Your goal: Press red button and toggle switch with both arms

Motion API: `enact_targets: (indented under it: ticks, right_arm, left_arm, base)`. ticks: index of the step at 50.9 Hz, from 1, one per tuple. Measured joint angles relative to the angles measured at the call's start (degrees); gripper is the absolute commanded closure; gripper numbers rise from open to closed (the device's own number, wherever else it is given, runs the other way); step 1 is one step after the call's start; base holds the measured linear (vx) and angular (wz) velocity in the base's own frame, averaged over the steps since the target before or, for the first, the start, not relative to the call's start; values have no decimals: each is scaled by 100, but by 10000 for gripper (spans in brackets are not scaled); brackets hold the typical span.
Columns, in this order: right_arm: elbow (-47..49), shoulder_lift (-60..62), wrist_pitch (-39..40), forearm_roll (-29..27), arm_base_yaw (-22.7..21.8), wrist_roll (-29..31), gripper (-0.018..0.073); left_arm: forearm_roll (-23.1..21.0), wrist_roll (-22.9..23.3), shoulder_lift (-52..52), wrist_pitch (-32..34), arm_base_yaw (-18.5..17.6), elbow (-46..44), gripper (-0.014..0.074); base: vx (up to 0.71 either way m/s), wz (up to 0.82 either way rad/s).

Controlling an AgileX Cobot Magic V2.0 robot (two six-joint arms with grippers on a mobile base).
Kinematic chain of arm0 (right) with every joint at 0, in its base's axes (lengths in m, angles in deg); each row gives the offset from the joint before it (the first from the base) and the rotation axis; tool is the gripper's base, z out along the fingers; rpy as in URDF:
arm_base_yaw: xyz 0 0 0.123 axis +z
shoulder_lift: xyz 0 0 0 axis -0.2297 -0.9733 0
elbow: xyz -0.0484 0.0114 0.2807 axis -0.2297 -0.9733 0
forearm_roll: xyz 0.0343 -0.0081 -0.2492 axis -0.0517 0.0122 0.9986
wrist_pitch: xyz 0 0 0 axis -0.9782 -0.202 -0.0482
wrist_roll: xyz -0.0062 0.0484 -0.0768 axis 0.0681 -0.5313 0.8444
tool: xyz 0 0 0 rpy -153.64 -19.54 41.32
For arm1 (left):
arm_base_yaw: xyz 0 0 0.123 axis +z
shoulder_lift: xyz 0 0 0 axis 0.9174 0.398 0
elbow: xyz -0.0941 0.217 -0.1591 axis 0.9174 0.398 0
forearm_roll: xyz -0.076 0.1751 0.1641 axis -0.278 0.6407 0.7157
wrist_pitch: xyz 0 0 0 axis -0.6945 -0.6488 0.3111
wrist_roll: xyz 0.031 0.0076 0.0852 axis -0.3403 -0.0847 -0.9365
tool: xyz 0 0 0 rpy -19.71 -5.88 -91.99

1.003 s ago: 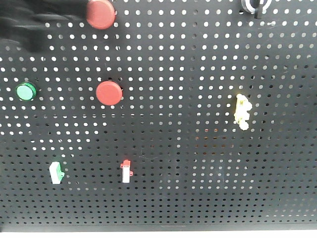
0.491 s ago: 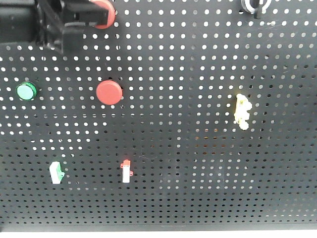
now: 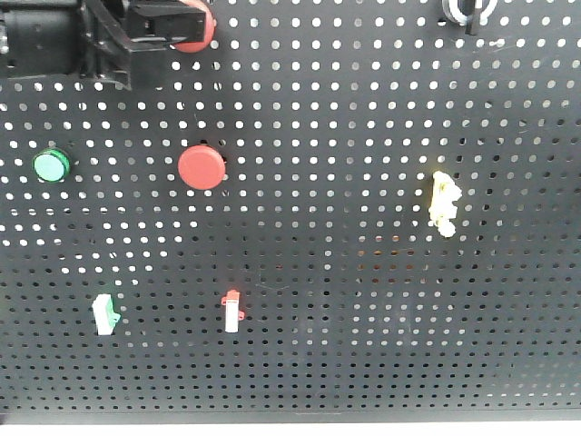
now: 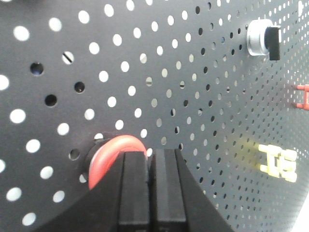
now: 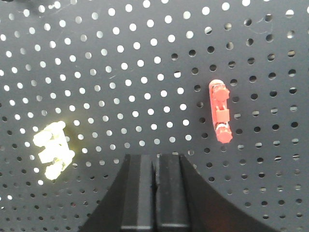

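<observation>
The large red button [image 3: 201,36] sits at the top left of the black pegboard [image 3: 345,272], mostly hidden behind my left gripper [image 3: 172,20]. In the left wrist view the left gripper [image 4: 150,155] is shut and empty, with its tips against the right part of the red button [image 4: 107,155]. The toggle switch [image 3: 467,11] is at the top right edge of the board; it also shows in the left wrist view [image 4: 264,41]. My right gripper [image 5: 154,157] is shut and empty, facing the board between a yellow lever [image 5: 52,150] and a red clip-like part [image 5: 220,118]. It does not show in the front view.
A smaller red button [image 3: 201,168] and a green button [image 3: 51,165] sit mid-left. The yellow lever [image 3: 443,204] is at the right. White stick switches with a green tip [image 3: 104,313] and a red tip [image 3: 232,312] are lower left.
The left arm has come in from the left edge and its shut gripper now covers the large red button. Nothing else on the board has moved.
</observation>
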Motion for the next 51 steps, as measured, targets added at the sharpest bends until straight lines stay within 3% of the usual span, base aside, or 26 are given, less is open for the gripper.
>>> enact_targets:
  ticks: [18,24,30,41,51]
  right_arm:
    - [193,0,-65,218,0,0,562]
    - [591,-52,-260,628,173,0,562]
    - [1267,-364,-435,1058,767,0,562]
    - [2699,-1662,-776,1849,2271,5,562]
    - [3933,-2760,-1322,2134,2537,1,562]
  left_arm:
    - [144,233,-835,-933,14,0,595]
    - [144,396,-1139,-1051,14,0,595]
    - [144,472,-1194,-1166,14,0,595]
    - [342,586,-1038,-1356,14,0,595]
    - [475,605,-976,-1363,14,118,595]
  base:
    - [0,0]
    - [0,0]
    - [0,0]
    - [0,0]
    - [0,0]
